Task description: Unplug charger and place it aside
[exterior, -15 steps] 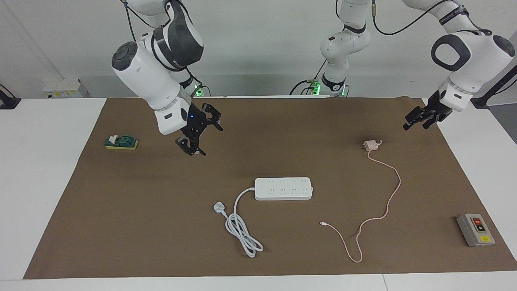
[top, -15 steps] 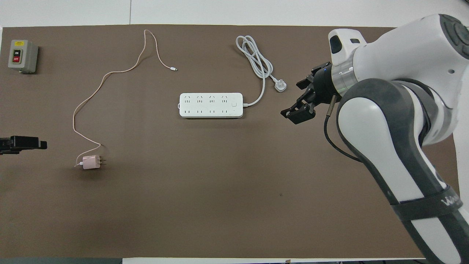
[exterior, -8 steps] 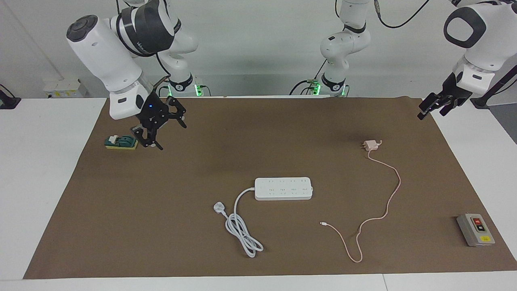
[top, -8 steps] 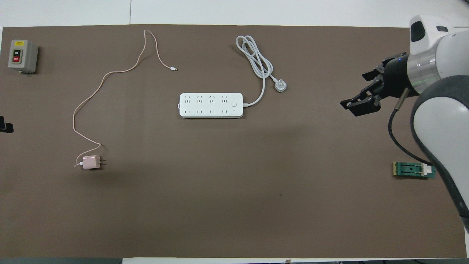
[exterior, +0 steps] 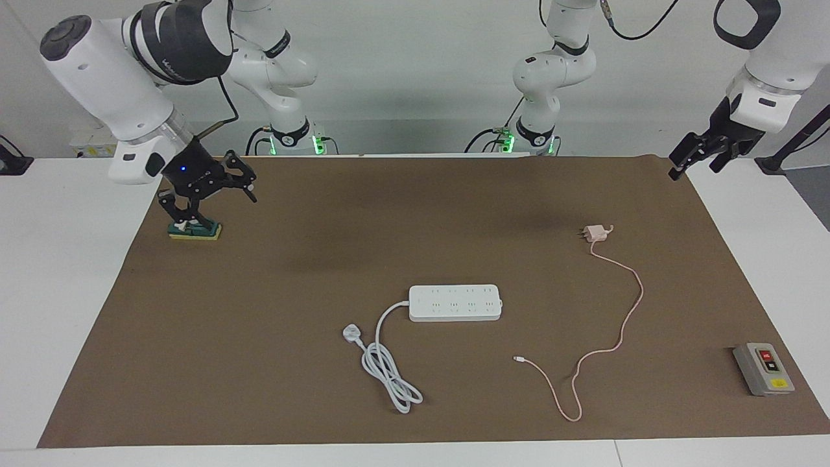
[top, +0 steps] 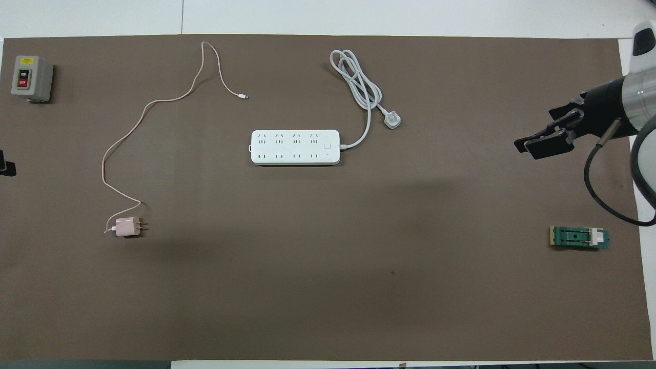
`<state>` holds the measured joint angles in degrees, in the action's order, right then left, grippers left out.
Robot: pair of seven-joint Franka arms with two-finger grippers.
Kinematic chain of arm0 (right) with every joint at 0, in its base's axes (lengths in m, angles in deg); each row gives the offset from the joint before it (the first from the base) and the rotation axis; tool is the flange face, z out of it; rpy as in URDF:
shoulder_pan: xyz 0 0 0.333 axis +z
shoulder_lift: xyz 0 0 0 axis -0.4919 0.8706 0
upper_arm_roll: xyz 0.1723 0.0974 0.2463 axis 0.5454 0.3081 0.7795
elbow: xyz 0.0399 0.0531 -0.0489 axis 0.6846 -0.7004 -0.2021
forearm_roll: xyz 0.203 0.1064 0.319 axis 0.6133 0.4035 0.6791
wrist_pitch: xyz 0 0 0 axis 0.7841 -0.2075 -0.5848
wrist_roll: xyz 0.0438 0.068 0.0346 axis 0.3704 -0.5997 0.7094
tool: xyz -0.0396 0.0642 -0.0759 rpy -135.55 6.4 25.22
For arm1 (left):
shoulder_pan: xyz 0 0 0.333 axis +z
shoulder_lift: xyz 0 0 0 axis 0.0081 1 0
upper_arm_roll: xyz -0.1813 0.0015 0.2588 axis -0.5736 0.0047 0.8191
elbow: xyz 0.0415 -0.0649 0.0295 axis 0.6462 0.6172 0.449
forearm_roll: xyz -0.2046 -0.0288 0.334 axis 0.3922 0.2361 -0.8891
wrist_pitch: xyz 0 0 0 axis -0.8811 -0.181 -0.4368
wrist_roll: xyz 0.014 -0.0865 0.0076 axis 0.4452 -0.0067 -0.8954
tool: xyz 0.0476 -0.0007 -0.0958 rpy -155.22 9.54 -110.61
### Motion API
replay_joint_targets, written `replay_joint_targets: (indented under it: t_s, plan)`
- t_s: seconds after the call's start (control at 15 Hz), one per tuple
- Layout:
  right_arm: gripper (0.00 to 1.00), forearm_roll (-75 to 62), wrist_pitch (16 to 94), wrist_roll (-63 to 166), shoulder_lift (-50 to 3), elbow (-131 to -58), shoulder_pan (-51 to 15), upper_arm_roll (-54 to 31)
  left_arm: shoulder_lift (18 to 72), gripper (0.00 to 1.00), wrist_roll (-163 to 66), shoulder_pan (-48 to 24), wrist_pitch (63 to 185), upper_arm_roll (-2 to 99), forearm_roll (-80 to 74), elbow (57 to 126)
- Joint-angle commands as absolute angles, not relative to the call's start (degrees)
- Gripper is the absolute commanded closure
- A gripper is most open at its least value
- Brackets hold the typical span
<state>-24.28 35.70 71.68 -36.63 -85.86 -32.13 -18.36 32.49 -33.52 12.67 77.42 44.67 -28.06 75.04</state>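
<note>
In the facing view, we see the right gripper (exterior: 194, 211) has swung out toward its own end of the table since a second ago; it now hangs off to the side of the green and yellow block (exterior: 194, 229) at the mat's edge, its fingers spread and holding nothing. The left gripper (exterior: 697, 155) has risen and pulled back to the corner of the brown mat (exterior: 259, 363) at the left arm's end; its fingers are apart. The pink charger (exterior: 593, 233) lies unplugged on the mat, where it lay before, nearer to the robots than the white power strip (exterior: 455, 302) and well apart from it. Its cable runs away from the robots in a loose loop. The grey switch box (exterior: 763, 368) sits at the mat's corner farthest from the robots.

In the overhead view, we find the charger (top: 127, 226) on its side with prongs pointing toward the right arm's end, unmoved. The right gripper (top: 547, 145), open, has drawn off from the power strip (top: 295, 147) toward the mat's edge, uncovering the green block (top: 579, 238). Only a sliver of the left gripper (top: 6, 168) shows at the frame's edge. The coiled white cord (top: 361, 84) and the switch box (top: 31, 78) lie as before.
</note>
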Motion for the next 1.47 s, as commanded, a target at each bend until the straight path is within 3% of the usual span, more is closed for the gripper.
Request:
replay_joint_targets:
  t_s: [0.0,0.13,1.07,1.4]
  plan:
    - [0.00,-28.12,32.94,63.18,-39.31,-87.04,-33.77,-17.77,34.39,0.00,-34.54,6.90,74.84,46.84,-29.92,71.76]
    - [0.00,-30.94,30.57,59.39,-40.45,-87.04,-34.74,-17.77,34.39,0.00,-34.54,-0.30,74.22,51.92,-30.01,71.76]
    - [0.00,-38.24,19.14,45.13,-47.57,-87.04,-36.23,-17.77,32.19,0.00,-33.93,-1.82,76.24,50.37,-27.99,77.29]
    - [0.00,-40.18,23.87,45.57,-48.19,-88.80,-36.32,-17.42,32.37,0.00,-34.10,-1.73,78.16,50.28,-27.81,76.86]
